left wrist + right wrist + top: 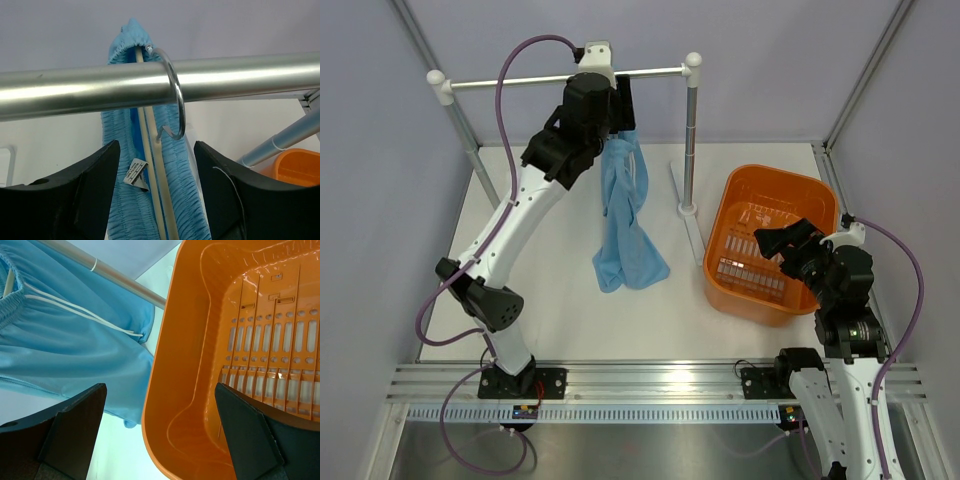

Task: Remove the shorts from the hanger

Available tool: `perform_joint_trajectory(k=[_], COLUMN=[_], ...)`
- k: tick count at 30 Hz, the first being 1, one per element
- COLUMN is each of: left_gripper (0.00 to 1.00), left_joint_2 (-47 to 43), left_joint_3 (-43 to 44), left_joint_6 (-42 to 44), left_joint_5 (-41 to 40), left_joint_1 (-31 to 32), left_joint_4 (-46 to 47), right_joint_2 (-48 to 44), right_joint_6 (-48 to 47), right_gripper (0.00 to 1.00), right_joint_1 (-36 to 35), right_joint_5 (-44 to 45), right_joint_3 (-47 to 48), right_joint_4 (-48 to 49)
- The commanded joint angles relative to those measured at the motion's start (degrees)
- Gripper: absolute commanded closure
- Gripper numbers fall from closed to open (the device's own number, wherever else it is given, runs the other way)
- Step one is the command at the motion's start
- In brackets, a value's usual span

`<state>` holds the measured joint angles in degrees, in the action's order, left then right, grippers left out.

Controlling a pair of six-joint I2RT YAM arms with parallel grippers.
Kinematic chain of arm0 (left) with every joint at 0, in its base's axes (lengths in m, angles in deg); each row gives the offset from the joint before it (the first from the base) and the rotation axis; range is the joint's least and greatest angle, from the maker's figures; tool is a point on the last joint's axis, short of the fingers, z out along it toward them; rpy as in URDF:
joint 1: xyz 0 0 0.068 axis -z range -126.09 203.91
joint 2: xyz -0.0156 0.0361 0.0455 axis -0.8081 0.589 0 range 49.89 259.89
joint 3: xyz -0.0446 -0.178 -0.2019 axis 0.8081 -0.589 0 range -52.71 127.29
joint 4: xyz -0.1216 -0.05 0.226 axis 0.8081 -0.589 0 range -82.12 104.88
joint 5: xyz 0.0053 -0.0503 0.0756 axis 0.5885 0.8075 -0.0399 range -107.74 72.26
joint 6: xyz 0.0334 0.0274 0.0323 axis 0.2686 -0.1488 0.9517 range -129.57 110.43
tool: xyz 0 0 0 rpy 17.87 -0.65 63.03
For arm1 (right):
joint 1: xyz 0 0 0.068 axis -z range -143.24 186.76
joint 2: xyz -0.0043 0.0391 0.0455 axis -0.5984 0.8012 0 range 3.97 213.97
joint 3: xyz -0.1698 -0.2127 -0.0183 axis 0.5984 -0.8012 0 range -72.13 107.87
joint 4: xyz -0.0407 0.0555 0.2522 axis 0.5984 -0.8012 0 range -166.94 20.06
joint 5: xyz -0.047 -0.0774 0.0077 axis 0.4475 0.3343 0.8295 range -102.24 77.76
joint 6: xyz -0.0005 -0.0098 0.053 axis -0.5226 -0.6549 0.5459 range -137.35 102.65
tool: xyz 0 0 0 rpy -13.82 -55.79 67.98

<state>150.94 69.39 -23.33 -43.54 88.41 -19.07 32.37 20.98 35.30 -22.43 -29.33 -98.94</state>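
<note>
The light-blue shorts (625,215) hang from the cream hanger (157,185), whose metal hook (176,95) loops over the silver rail (550,78). The shorts' lower end rests on the table. My left gripper (620,110) is up at the rail, open, its fingers (90,185) either side of the hanger and the gathered waistband (125,200), not touching them. My right gripper (785,240) is open and empty above the orange basket (820,200). The right wrist view shows the shorts (65,350) with the white drawstring (85,315) to the left.
The rail stands on a post (691,140) with a base between the shorts and the basket. The basket's rim (155,390) lies under my right gripper. Grey walls close in the back and sides. A metal frame (650,380) runs along the near edge.
</note>
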Motion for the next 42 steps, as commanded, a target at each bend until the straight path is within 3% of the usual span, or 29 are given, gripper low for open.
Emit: perform_joint_trajectory(k=[1,13,16,17,18,19,26,42], left_gripper=[0.38,0.52,0.69,0.77,0.96,1.0,1.0,1.0], left_joint_2=[0.54,2.57,2.74,2.74,2.74,2.48,-0.16,-6.22], left_joint_3=[0.06,2.09,2.35,2.7,2.79,2.7,4.63,6.3], left_joint_6=[0.14,0.14,0.49,0.84,1.1,1.89,10.33,11.04], left_joint_5=[-2.58,-2.15,-2.06,-2.32,-2.32,-2.24,-2.66,-2.5], left_joint_1=[0.04,0.04,0.04,0.04,0.04,0.04,2.85,2.85], left_joint_4=[1.35,0.2,0.2,0.12,0.12,0.46,3.28,-2.59], right_joint_2=[0.16,0.25,0.69,0.86,1.04,1.3,1.66,2.53], right_joint_6=[-1.15,-1.41,-1.15,-1.15,-1.15,-1.15,-1.06,-1.94], right_gripper=[0.01,0.0,0.01,0.01,0.01,0.01,0.0,0.01], right_joint_1=[-0.3,-0.3,-0.3,-0.3,-0.3,-0.3,-0.3,-0.3], right_joint_5=[-0.88,-0.96,-1.23,-1.32,-1.49,-1.58,-2.11,-2.37], right_joint_3=[-0.18,0.08,0.0,0.0,-0.18,-0.18,-0.36,-0.27], right_joint_4=[1.04,0.69,1.13,1.22,1.39,1.4,2.36,3.42])
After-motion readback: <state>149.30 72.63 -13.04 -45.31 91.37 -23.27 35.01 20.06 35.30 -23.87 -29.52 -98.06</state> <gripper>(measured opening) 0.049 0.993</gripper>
